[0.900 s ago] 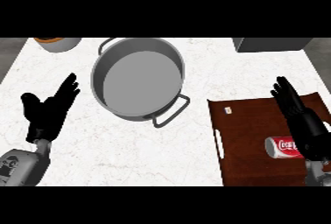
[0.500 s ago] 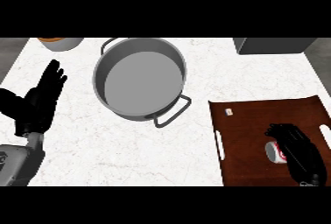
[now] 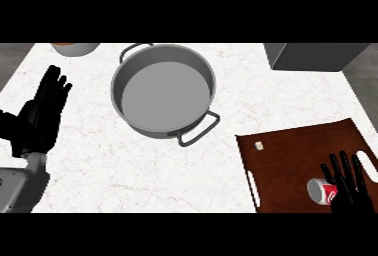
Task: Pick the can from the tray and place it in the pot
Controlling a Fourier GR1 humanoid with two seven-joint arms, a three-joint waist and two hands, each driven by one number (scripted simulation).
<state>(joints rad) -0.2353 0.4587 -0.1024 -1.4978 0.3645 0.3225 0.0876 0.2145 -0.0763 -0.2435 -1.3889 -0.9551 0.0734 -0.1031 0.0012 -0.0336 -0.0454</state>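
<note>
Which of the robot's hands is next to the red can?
The right hand, which is over the brown tray and right at the can. The left hand is far off, on the pot's other side.

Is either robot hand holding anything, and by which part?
Nothing is held. The right robot hand is open, partly over the can on the tray; the left robot hand rests open.

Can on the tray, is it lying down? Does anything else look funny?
Yes. The can lies on its side on the brown tray, not standing up, partly under the right hand. The pot sits upright, and nothing looks spilled or broken.
</note>
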